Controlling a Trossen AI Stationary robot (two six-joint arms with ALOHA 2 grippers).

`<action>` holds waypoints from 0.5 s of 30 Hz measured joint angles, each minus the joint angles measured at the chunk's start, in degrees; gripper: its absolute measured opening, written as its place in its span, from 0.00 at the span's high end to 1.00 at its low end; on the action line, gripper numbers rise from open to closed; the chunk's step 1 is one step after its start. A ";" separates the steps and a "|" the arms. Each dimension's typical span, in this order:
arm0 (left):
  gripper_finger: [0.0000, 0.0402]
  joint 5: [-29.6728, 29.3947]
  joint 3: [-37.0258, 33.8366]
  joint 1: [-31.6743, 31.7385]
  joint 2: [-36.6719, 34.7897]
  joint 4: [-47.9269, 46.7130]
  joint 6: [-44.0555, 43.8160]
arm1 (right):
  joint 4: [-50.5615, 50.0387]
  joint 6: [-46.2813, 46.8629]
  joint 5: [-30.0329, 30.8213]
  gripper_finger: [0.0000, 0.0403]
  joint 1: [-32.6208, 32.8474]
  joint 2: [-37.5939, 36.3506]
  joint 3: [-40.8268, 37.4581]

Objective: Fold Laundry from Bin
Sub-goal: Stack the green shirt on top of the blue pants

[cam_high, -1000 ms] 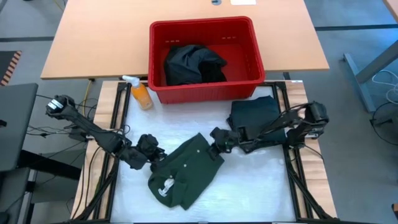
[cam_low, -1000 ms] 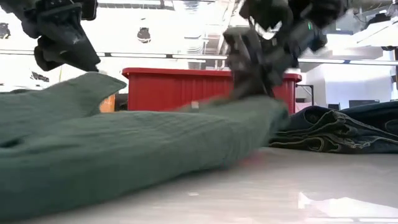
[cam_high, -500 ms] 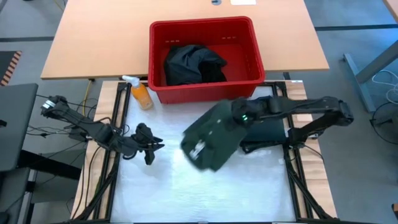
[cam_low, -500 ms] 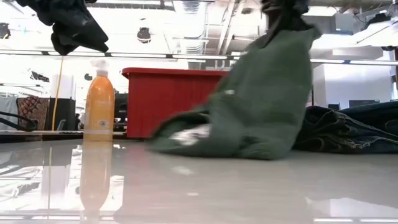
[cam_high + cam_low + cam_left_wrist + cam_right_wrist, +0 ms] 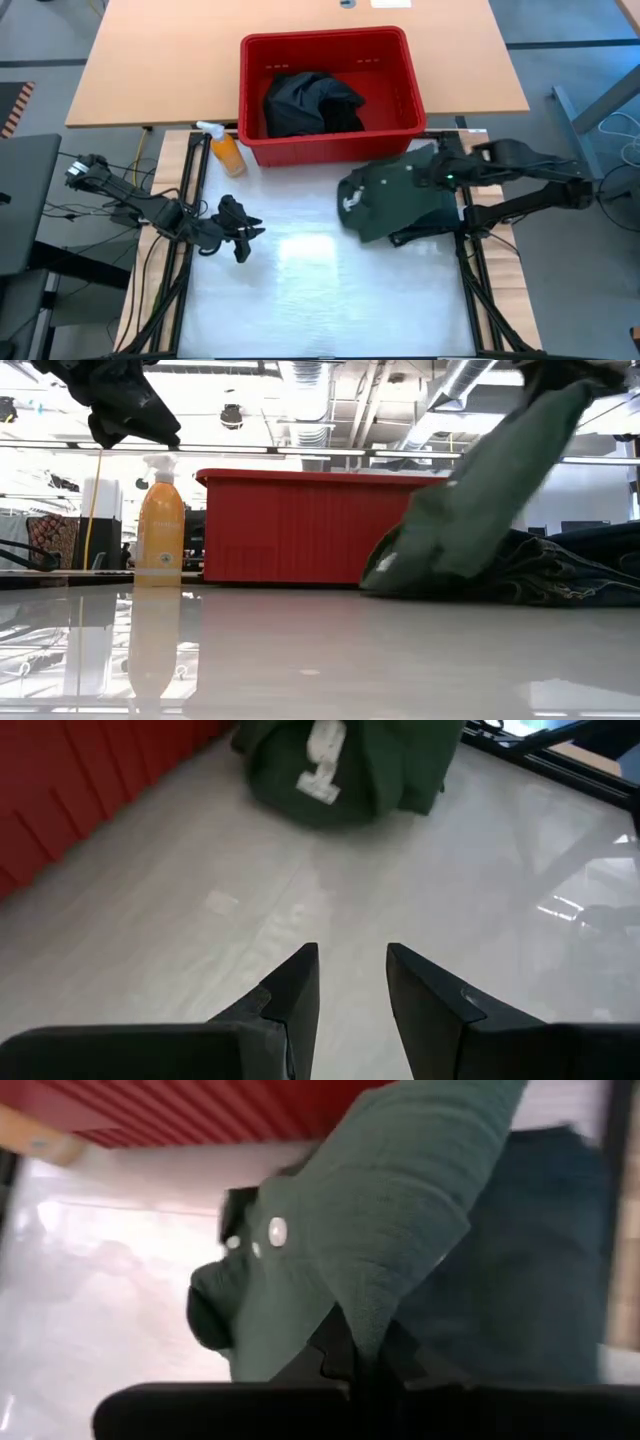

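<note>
We are looking down at the big table [image 5: 300, 290], which is filling the middle and bottom of the high view. Its white top is shining.

The red bin [image 5: 330, 95] is sitting at the upper middle of the high view. A black pile of laundry [image 5: 310, 102] is lying inside it. In the low view the bin is standing in the middle, behind the shiny table top.

A dark green cloth [image 5: 385, 195] is hanging at the right of the high view, just below the bin. It has a small pale label on it. It is draping over a darker folded cloth [image 5: 435, 215] that is lying on the table at the right. In the low view the green cloth is slanting up to the upper right corner, and its low end is touching the dark cloth.

The right claw [image 5: 440, 178] is reaching in from the right edge of the high view. Its fingers are pinching together on the green cloth and holding it up.

The left claw [image 5: 243, 232] is waiting at the left middle of the high view, over the bare table. Its fingers [image 5: 295, 990] are standing a little apart and are holding nothing.

A small orange spray bottle [image 5: 226, 150] is standing beside the bin's lower left corner.
</note>
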 joint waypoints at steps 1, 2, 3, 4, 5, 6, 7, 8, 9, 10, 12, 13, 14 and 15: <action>0.73 0.00 0.00 0.35 0.00 0.04 -0.10 | -2.35 0.10 -0.01 0.94 -0.36 -0.99 0.00; 0.73 -0.03 0.00 0.77 0.00 0.24 -0.31 | -4.59 0.17 -0.03 0.94 -0.79 -1.78 0.00; 0.73 -0.04 0.00 1.20 0.00 0.53 -0.52 | -5.42 0.17 0.00 0.94 -1.18 -2.48 -0.05; 0.73 -0.02 0.00 1.60 0.00 0.88 -0.53 | -5.10 -0.31 0.16 0.94 -1.61 -3.53 -0.45; 0.73 0.00 0.00 2.05 0.00 1.21 -0.57 | -4.92 -0.87 0.33 0.94 -2.12 -4.90 -0.94; 0.73 0.04 0.00 2.56 0.00 1.76 -0.64 | -5.21 -1.22 0.92 0.94 -2.72 -6.04 -1.07; 0.73 0.15 0.00 2.97 0.00 2.42 -0.99 | -5.12 -1.65 2.04 0.94 -3.53 -6.66 -1.05; 0.73 0.24 0.00 3.41 0.00 2.95 -1.36 | -5.23 -2.22 2.95 0.94 -4.29 -7.14 -1.05; 0.73 0.31 0.00 3.79 0.00 3.55 -1.53 | -5.27 -2.91 3.22 0.94 -5.11 -7.93 -1.05; 0.73 0.34 0.00 4.09 0.00 4.45 -1.56 | -5.25 -3.70 3.47 0.94 -5.91 -8.77 -1.05; 0.73 0.33 0.00 4.42 0.00 5.72 -1.62 | -5.29 -5.86 3.54 0.94 -7.89 -9.68 -1.05; 0.73 0.37 0.00 4.60 0.00 6.14 -1.62 | -5.30 -6.82 3.56 0.94 -9.06 -10.04 -1.05; 0.73 0.41 0.00 4.69 0.02 6.68 -1.62 | -5.36 -7.96 3.54 0.94 -10.19 -10.29 -1.05; 0.73 0.40 0.00 4.69 0.02 7.23 -1.73 | -5.36 -9.21 3.54 0.94 -11.41 -10.32 -1.05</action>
